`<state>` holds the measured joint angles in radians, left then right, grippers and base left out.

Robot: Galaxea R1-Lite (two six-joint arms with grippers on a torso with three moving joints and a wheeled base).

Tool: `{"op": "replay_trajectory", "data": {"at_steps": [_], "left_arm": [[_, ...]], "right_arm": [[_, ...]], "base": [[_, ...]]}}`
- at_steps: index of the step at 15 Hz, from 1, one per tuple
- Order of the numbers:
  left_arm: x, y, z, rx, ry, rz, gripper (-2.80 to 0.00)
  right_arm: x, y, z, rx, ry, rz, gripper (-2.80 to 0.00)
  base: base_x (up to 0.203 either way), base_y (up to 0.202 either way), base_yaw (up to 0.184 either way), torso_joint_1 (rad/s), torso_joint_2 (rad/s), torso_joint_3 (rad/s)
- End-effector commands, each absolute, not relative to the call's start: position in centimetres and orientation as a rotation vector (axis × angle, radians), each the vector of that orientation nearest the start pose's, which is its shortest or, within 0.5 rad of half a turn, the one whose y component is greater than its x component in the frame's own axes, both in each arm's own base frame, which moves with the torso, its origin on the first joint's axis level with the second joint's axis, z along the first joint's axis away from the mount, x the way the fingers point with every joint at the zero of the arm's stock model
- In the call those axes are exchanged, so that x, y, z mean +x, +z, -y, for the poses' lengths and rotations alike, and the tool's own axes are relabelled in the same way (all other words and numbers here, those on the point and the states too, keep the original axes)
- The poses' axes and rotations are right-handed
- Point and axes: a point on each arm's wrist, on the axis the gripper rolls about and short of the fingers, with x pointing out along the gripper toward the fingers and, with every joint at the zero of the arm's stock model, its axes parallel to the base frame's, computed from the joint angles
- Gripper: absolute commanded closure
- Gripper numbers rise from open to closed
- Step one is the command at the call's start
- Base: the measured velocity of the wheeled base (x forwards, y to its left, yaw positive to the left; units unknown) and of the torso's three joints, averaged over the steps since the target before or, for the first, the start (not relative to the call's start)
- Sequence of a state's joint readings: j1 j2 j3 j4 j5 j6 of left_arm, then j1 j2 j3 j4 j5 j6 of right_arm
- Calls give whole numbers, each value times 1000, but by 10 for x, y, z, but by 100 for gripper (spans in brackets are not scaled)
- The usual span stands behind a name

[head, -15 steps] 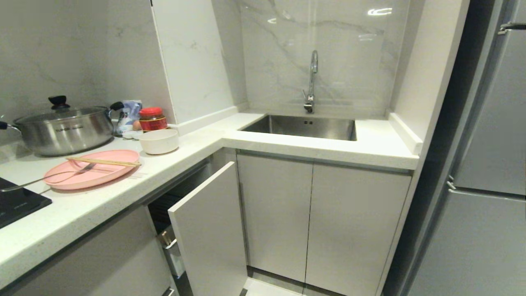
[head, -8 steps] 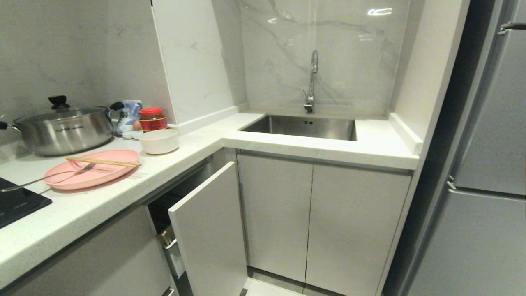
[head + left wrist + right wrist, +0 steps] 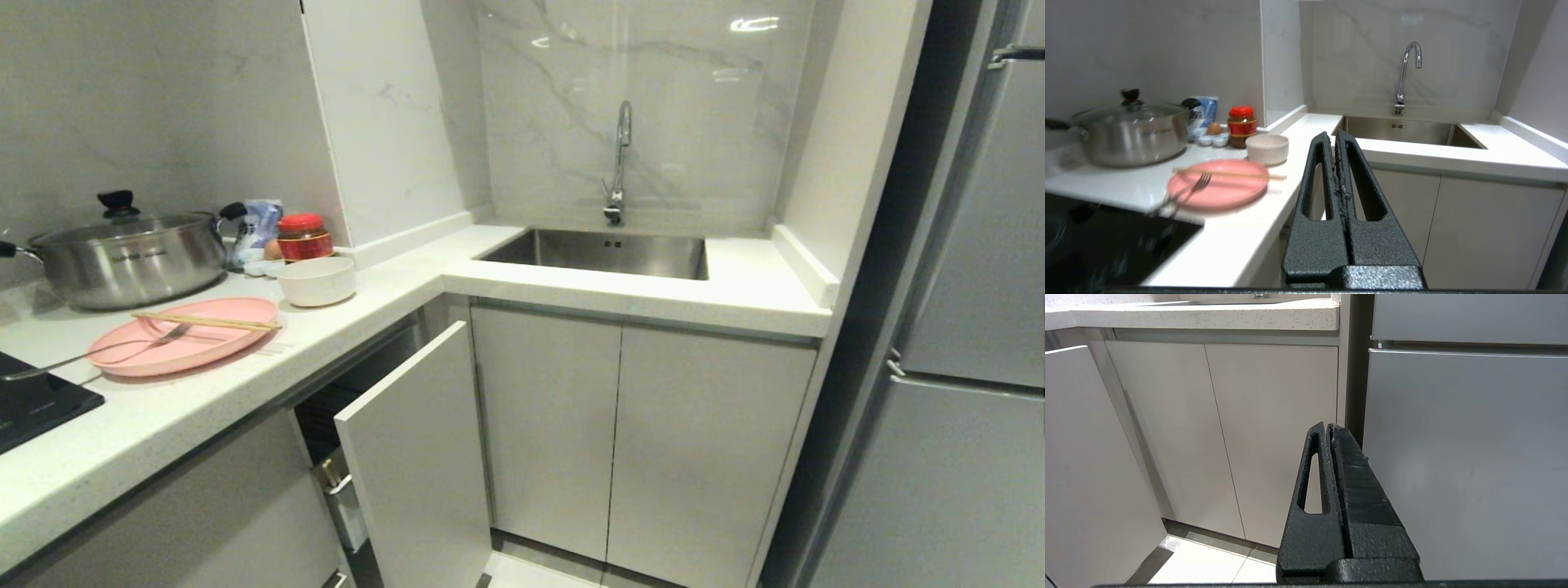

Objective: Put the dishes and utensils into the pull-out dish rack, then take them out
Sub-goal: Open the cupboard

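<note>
A pale-pink plate [image 3: 184, 335] lies on the left counter with a silver fork [image 3: 106, 349] and wooden chopsticks [image 3: 204, 322] resting across it. An off-white bowl [image 3: 317, 280] stands just behind it. The pull-out dish rack's white front panel [image 3: 416, 457] stands partly pulled out below the counter; a white utensil cup [image 3: 343, 498] shows in the gap. Neither arm appears in the head view. My left gripper [image 3: 1334, 136] is shut and empty, level with the counter edge, to the right of the plate [image 3: 1218, 183] and the bowl [image 3: 1267, 149]. My right gripper [image 3: 1327, 426] is shut, low, facing the cabinet doors.
A steel pot with glass lid [image 3: 122, 257] and a red-lidded jar [image 3: 304, 237] stand at the back left. A black cooktop [image 3: 33, 404] is at the near left. The sink [image 3: 604, 251] with its faucet [image 3: 619, 163] is ahead, a grey fridge [image 3: 963, 327] on the right.
</note>
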<state>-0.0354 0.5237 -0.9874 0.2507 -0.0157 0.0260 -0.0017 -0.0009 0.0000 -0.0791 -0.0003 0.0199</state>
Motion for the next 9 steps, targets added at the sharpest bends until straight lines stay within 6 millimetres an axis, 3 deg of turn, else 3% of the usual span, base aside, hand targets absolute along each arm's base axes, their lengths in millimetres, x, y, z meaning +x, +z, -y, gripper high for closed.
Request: {"op": "replay_trajectory", "data": {"at_steps": [1, 5, 9], "left_arm": [[49, 355, 3, 24, -63, 49, 0], [130, 378, 19, -127, -145, -71, 0], [182, 363, 60, -305, -125, -266, 0]], "right_arm": [[-21, 76, 0, 20, -1, 53, 0], [-21, 76, 0, 20, -2, 54, 0], [-21, 76, 0, 20, -1, 54, 0]], "base": [[0, 0, 0, 0, 0, 0], [0, 0, 0, 0, 0, 0], [0, 0, 0, 0, 0, 0]]}}
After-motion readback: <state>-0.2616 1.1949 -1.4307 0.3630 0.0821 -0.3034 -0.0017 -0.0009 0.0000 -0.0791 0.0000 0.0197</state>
